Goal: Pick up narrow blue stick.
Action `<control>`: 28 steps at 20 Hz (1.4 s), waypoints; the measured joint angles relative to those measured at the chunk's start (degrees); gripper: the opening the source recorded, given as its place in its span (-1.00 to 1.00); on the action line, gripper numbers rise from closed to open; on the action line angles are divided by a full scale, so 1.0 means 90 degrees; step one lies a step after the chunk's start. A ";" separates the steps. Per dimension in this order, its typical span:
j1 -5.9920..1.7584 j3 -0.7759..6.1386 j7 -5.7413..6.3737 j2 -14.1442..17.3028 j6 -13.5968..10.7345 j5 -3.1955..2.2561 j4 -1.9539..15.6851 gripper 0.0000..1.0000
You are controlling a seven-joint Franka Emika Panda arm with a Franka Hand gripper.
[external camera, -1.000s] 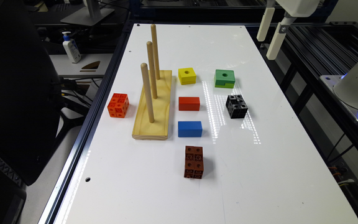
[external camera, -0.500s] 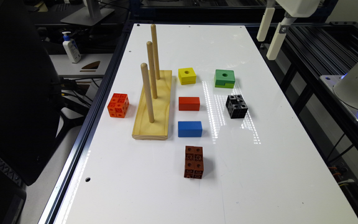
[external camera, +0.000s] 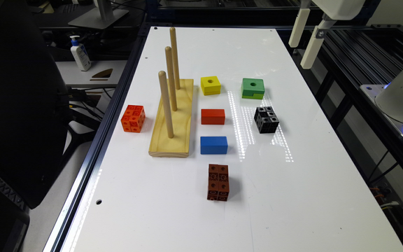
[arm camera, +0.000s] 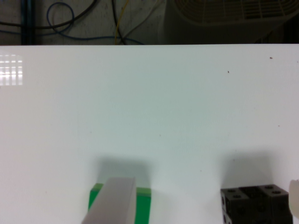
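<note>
A glossy white tabletop (external camera: 194,217) runs from near to far, framed by a dark metal rail (external camera: 82,182) along the exterior view's left edge. Overhead light falls on its surface as a grid of bright reflected patches (external camera: 257,140). On the exterior view's left, a large black chair back (external camera: 16,115) stands close to the rail, and farther off a grey side surface carries a white pump bottle (external camera: 80,53). A monitor stand base (external camera: 100,15) sits at the far left. On the exterior view's right, black slatted framing (external camera: 369,56) runs beside the tabletop. In the wrist view, loose cables (arm camera: 70,18) lie on a dark floor beyond the table edge, beside a dark grey ribbed housing (arm camera: 224,18).
</note>
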 joint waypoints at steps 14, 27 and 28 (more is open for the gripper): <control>0.0229 0.0236 0.0320 0.0389 0.0053 0.0119 0.0433 1.00; 0.0232 0.0426 0.0527 0.1650 0.0387 0.0123 0.1340 1.00; 0.0232 0.0427 0.0528 0.1669 0.0387 0.0123 0.1359 1.00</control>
